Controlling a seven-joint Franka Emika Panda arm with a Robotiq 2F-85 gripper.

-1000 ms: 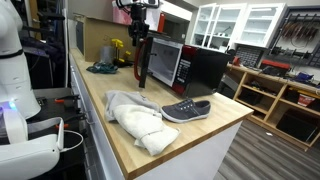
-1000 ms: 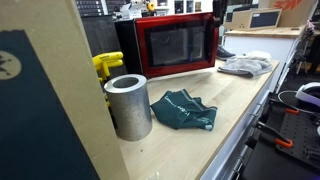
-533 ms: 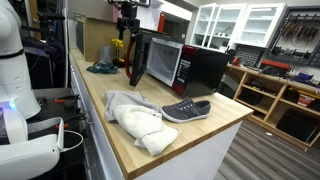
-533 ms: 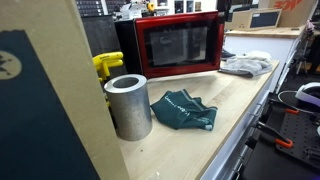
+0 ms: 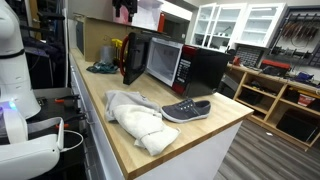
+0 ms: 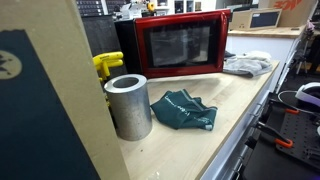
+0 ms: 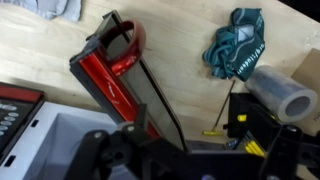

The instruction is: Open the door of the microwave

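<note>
Gripper [image 5: 123, 10]: held high above the microwave [image 5: 190, 66], cropped by the top edge of an exterior view, clear of the door [image 5: 130, 58]. It is released, wide open. Door: swung wide from the cavity, upright over the wooden counter [image 5: 205, 130]. Nearby: grey shoe [image 5: 186, 109], white cloth [image 5: 135, 120].

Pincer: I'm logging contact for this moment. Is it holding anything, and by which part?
Nothing seems held: the pincer hangs above the open door of the microwave, apart from its top edge.
</note>
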